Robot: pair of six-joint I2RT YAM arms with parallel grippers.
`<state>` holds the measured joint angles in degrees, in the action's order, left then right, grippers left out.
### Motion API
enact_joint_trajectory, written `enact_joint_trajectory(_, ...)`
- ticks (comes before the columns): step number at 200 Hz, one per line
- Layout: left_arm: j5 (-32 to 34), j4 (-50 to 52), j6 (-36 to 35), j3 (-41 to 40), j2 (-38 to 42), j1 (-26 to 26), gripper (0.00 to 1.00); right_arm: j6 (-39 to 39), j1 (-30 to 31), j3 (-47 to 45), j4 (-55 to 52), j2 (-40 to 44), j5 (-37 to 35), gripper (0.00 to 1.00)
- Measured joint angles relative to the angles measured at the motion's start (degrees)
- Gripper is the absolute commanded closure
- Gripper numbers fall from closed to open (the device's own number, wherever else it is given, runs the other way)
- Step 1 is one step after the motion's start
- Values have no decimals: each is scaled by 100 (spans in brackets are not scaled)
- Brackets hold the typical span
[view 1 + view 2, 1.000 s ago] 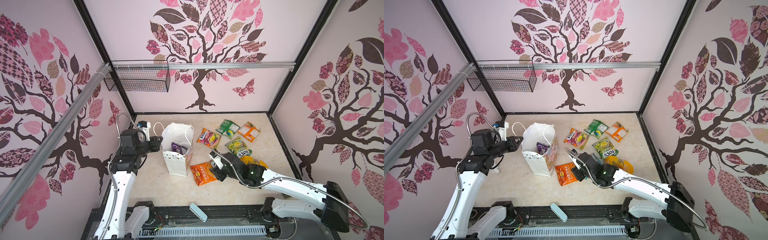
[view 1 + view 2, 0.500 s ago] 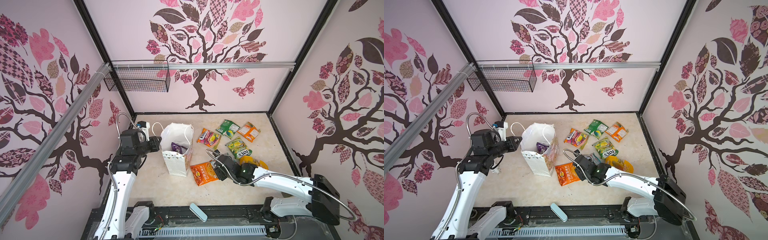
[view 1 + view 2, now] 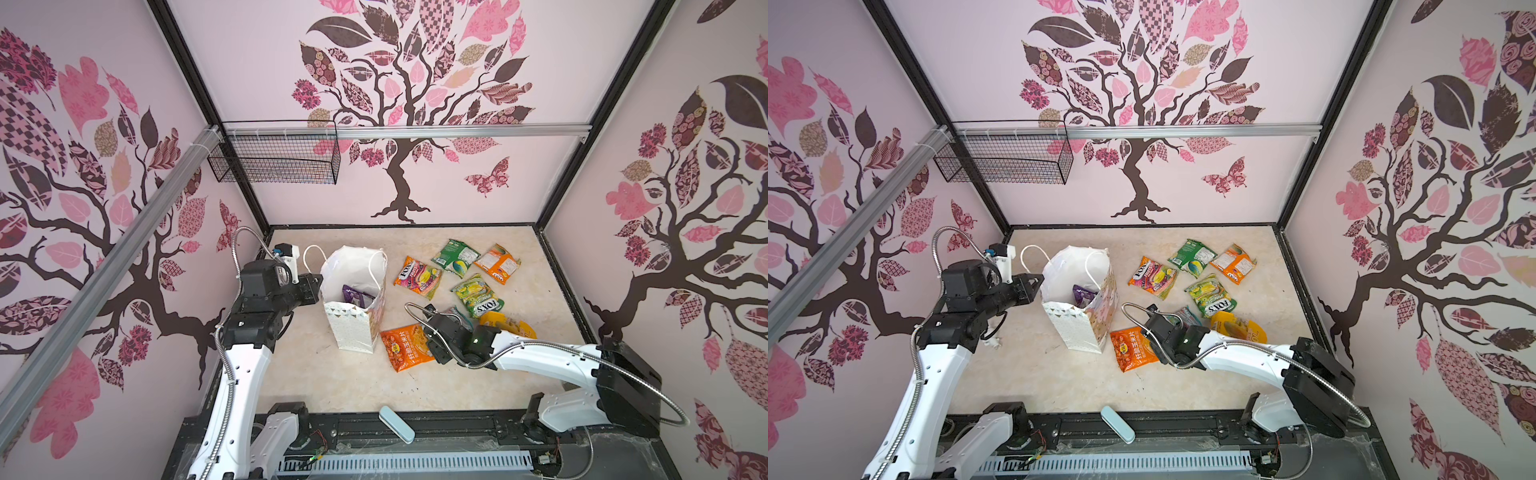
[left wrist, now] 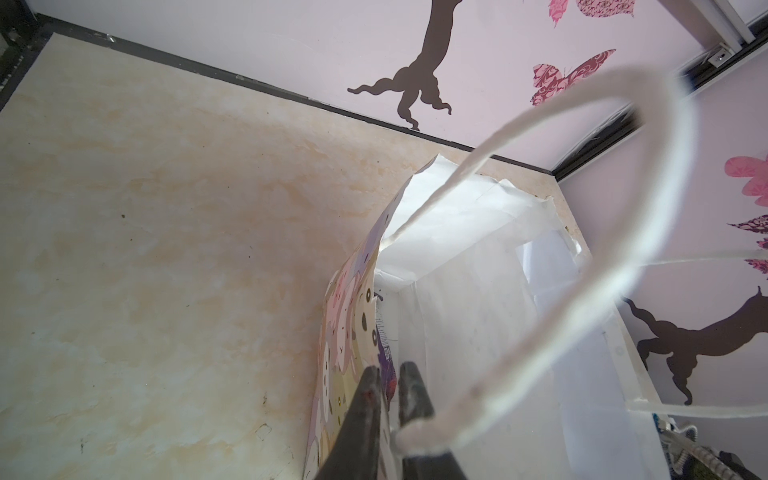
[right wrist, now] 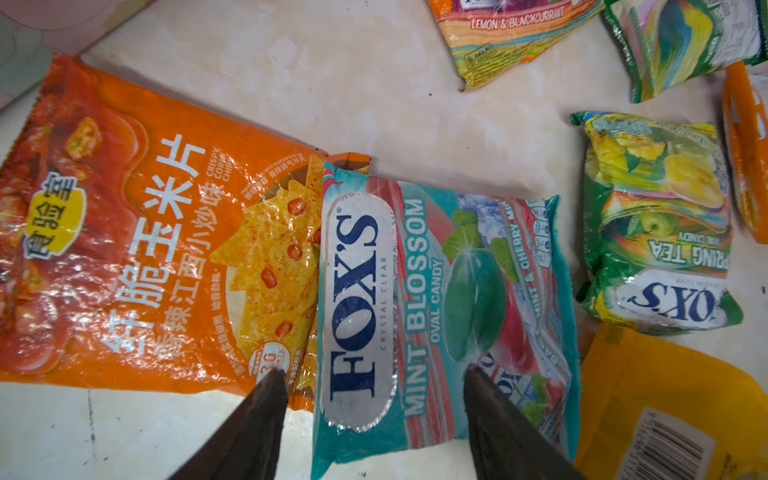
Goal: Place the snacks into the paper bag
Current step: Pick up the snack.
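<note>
The white paper bag (image 3: 353, 332) stands upright at the left of the floor, with a purple packet (image 3: 355, 296) inside it. My left gripper (image 4: 390, 374) is shut on the bag's printed side wall near the rim (image 4: 353, 316). My right gripper (image 5: 374, 374) is open, with a finger on either side of a teal FOX'S packet (image 5: 415, 311). That packet overlaps an orange corn-chip packet (image 3: 405, 345). Other snacks lie loose: a green-yellow FOX'S packet (image 3: 478, 297), a yellow one (image 3: 507, 326), a red-orange FOX'S one (image 3: 417, 276), a green one (image 3: 455, 257) and an orange one (image 3: 496, 262).
A pale blue bar (image 3: 397, 424) lies on the front black rail. A black wire basket (image 3: 274, 162) hangs on the back wall at the left. Patterned walls close in three sides. The bag's cord handle (image 4: 582, 291) loops across the left wrist view.
The right arm has folded lower over the teal packet and its jaws have spread wider. The left arm and the bag have not moved.
</note>
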<state>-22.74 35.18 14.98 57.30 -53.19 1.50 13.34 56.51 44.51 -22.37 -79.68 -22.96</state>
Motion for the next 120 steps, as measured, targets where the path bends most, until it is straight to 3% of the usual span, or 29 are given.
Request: enact_joint_trajectory(120,4,0,0,0,22,0,86,0,-63,-33,109,-568,2,33)
